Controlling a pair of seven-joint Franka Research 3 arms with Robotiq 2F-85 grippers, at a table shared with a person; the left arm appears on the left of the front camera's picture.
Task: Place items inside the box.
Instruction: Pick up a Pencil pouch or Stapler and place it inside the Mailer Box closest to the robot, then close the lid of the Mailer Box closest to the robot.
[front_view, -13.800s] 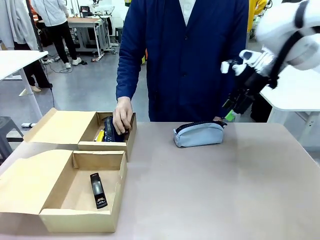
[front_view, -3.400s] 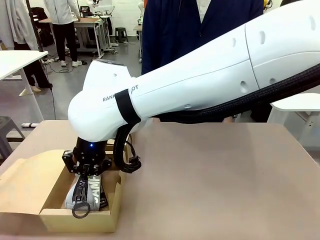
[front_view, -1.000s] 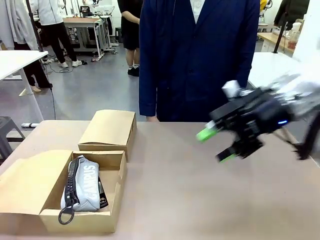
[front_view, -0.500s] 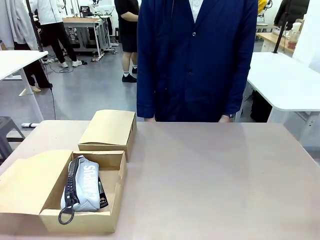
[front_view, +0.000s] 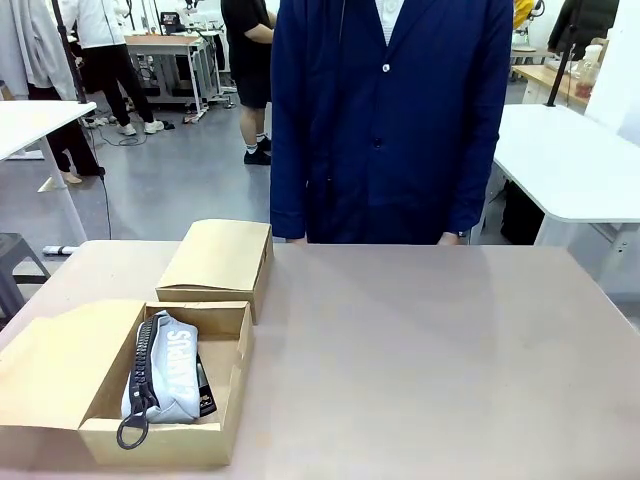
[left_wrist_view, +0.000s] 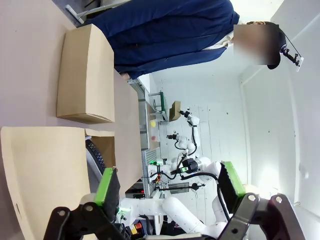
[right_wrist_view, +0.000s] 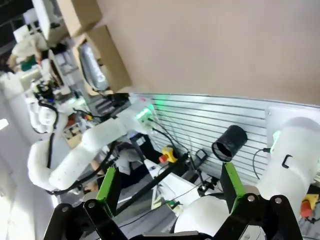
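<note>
On the table (front_view: 420, 360) near the front-left corner sits an open box (front_view: 165, 440), its lid flap laid out flat to the left. Inside it lies the grey-blue pouch (front_view: 165, 365), lengthwise, its dark zip running along its left edge with a ring pull (front_view: 130, 433) at the near end; white lettering shows on its top side. Just beside the pouch on its right, partly tucked under it, a black stapler (front_view: 203, 390) lies on the box floor. Behind this box, touching its far wall or just short of it, stands a second box (front_view: 218, 258) with its lid closed.

A person (front_view: 390, 120) in a dark blue coat stands at the far edge of the table, arms hanging down, with hands at about table level.

In the left wrist view the left gripper (left_wrist_view: 170, 185) has its jaws spread wide with nothing between them; past it the closed box (left_wrist_view: 85, 75) and the lid flap (left_wrist_view: 45, 170) of the open one appear.

In the right wrist view the right gripper (right_wrist_view: 170, 185) likewise stands with jaws wide apart and empty, looking across the bare tabletop (right_wrist_view: 225, 45) toward the open box (right_wrist_view: 102, 57), where the pouch (right_wrist_view: 90, 62) shows inside
</note>
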